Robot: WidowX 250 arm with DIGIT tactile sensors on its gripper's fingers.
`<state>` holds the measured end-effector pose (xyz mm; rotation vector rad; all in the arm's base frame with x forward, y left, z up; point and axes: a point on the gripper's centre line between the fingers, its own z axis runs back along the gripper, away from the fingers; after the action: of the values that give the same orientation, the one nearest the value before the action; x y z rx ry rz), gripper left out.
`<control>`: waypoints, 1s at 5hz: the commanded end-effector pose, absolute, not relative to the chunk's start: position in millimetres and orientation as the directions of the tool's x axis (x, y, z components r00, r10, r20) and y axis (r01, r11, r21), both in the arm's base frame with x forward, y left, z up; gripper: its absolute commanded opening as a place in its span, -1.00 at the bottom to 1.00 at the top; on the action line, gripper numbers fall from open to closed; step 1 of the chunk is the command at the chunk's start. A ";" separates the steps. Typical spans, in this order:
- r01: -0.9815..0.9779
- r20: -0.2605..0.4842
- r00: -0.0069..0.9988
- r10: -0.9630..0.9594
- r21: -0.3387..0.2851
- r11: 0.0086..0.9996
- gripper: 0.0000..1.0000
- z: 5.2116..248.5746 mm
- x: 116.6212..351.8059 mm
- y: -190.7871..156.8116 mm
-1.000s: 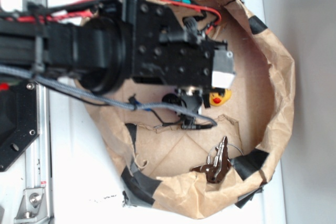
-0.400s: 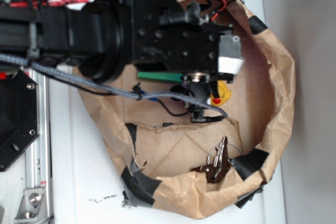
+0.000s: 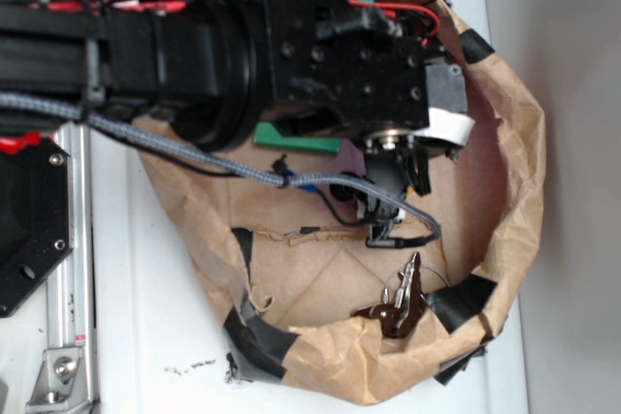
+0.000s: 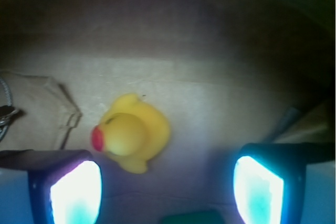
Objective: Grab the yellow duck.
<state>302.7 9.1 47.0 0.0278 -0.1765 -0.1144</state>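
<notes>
Nearest the wrist lens: gripper [image 4: 165, 192] wide apart, one glowing pad [image 4: 76, 192] at seven o'clock, the other at five, nothing between them but bare paper floor. A dark green edge [image 4: 191, 217] pokes in at six o'clock, too cropped to name from here.

Just beyond the left-hand pad, toward eleven o'clock of the gap's middle: the yellow duck [image 4: 134, 134], upright on the brown paper, red beak pointing to nine o'clock. Sits near that pad, not centred, apart from both. Further out at nine o'clock, a folded paper flap [image 4: 60, 114] and a glint of metal at the frame edge.

From the exterior view: arm stretched in from nine o'clock over the crumpled paper bag [image 3: 519, 172], wrist block covering the middle. Duck hidden beneath it there. Green block [image 3: 291, 140] peeking out under the arm; bunch of keys [image 3: 400, 300] well apart at five o'clock, by the taped rim.

Step in hand, by judgement: final alignment above the duck, descent not yet finished. Next move calls for a small shift toward the duck's side to centre it between the pads, then lowering until both flank the rounded body, then closing. Risk: off-centre closing nudging the duck aside.
</notes>
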 end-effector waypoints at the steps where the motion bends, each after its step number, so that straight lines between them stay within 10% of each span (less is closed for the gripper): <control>1: 0.105 0.232 0.966 -0.111 0.038 0.994 1.00 55.8 318.9 7.7; 2: 0.139 0.204 0.968 -0.146 0.048 0.989 1.00 38.8 324.8 -3.3; 3: 0.140 0.194 0.970 -0.146 0.047 0.989 -1.00 27.9 318.8 -15.5; 5: 0.111 0.246 0.961 -0.128 0.082 0.991 -1.00 66.3 311.2 -9.6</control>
<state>307.9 -4.5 48.8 0.0635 -0.1929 -0.1144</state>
